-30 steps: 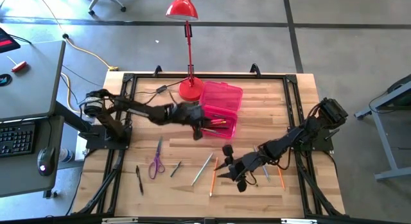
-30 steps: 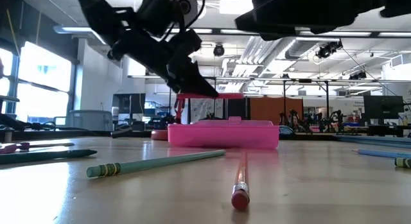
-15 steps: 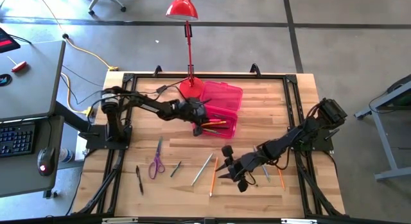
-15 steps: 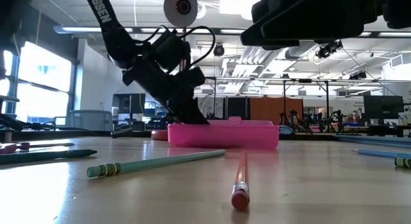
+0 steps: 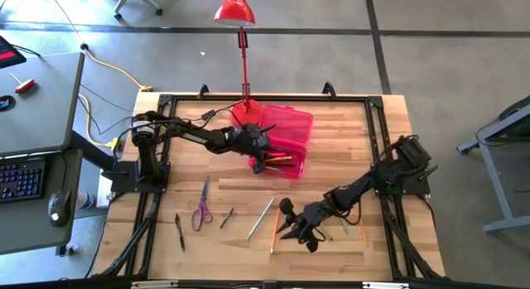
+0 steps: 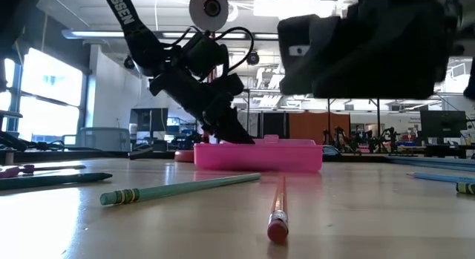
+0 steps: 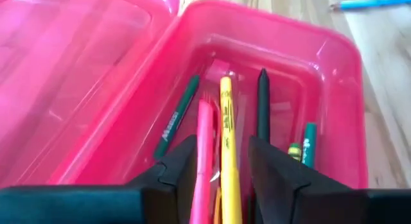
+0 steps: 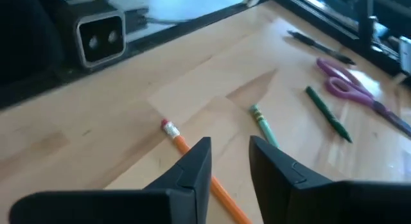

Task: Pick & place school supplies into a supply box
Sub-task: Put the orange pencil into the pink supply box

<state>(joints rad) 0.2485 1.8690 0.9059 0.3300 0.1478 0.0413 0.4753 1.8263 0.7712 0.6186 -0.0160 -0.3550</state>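
The supply box [image 5: 287, 152] is a pink see-through case that lies open on the table, its lid [image 5: 286, 123] folded back toward the far edge. My left gripper [image 7: 223, 147] reaches down into it and is open, with a pink pen [image 7: 204, 131] and a yellow pen [image 7: 225, 115] lying between its fingers. My right gripper [image 8: 230, 147] is open and hovers low over an orange pencil [image 8: 183, 142] near the table's front, one finger on each side of it. A green marker [image 7: 173, 121] and a black pen [image 7: 262, 105] lie in the box. My left gripper stands open over the near ends of the pink and yellow pens [image 7: 207, 179], slanting down from the table's left. The pens lie on the box floor. Whether a finger touches the pink pen, I cannot tell.
Left of my right gripper lie a green pencil [image 5: 261, 218], a small dark marker [image 5: 226, 217], purple scissors [image 5: 201, 208] and a black pen [image 5: 179, 232]. Another orange pencil [image 5: 362, 231] lies to its right. A red desk lamp [image 5: 246, 113] stands behind the box.
My left gripper has gone down into the box with the pens, which it held above the box rim before and which now lie inside. My right gripper has sunk toward the orange pencil and shifted a little toward the table's left.
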